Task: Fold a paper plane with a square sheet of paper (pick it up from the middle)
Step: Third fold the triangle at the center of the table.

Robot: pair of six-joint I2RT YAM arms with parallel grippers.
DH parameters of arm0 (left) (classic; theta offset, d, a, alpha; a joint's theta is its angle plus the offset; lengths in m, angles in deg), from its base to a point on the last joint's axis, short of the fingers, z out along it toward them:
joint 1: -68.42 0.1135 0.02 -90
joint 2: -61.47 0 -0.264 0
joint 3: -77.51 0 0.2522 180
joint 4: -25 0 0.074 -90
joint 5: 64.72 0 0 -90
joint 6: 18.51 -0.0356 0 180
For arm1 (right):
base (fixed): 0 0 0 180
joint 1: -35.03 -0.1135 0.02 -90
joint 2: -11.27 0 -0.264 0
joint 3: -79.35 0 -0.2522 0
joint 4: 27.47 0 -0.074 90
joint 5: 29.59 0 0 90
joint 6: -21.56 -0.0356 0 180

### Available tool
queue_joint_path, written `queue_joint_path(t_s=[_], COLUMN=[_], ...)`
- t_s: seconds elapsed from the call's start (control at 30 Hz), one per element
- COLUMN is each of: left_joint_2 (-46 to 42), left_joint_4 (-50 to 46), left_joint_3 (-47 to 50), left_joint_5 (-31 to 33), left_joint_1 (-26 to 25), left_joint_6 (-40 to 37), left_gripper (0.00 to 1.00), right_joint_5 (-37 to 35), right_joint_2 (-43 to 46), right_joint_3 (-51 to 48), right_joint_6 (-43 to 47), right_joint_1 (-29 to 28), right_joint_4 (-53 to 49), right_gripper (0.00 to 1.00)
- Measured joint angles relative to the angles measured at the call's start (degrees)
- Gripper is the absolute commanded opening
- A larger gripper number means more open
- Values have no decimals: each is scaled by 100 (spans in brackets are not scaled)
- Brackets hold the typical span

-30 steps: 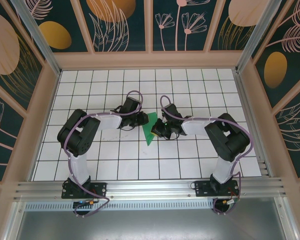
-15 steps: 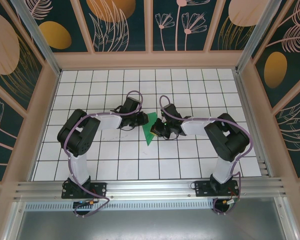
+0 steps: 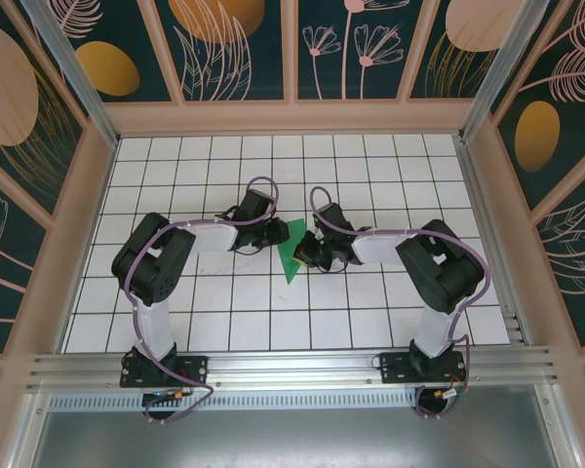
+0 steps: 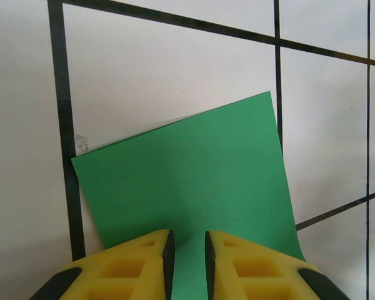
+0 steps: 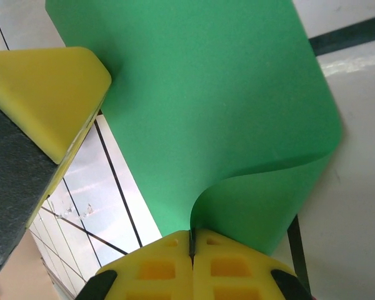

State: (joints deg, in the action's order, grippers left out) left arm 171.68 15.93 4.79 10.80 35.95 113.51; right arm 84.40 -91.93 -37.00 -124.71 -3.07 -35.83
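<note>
Hardly changed: right pincer pinches the green sheet, left pincer barely parted.

Robot test cell, gridded table, patterned walls

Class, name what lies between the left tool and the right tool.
The square sheet of paper, in the top view; the right tool pinches its edge.

The top camera sits high up behind the two arms and looks down on the whole white table, with the arm bases at 6 o'clock. The left wrist camera looks down at a slant from very close, its yellow fingers at 6 o'clock. The right wrist camera is closer still. All three see the green paper.
</note>
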Motion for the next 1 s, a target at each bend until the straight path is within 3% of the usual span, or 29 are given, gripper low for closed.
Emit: queue_joint_path(t_s=[1.0], left_joint_2=[7], left_joint_4=[2], left_joint_3=[0], left_joint_5=[-7], left_joint_1=[0], left_joint_6=[0], left_gripper=[24], right_joint_5=[39], right_joint_2=[-188], right_joint_3=[122], right_joint_6=[44], right_joint_1=[-4], right_joint_4=[81], right_gripper=[6])
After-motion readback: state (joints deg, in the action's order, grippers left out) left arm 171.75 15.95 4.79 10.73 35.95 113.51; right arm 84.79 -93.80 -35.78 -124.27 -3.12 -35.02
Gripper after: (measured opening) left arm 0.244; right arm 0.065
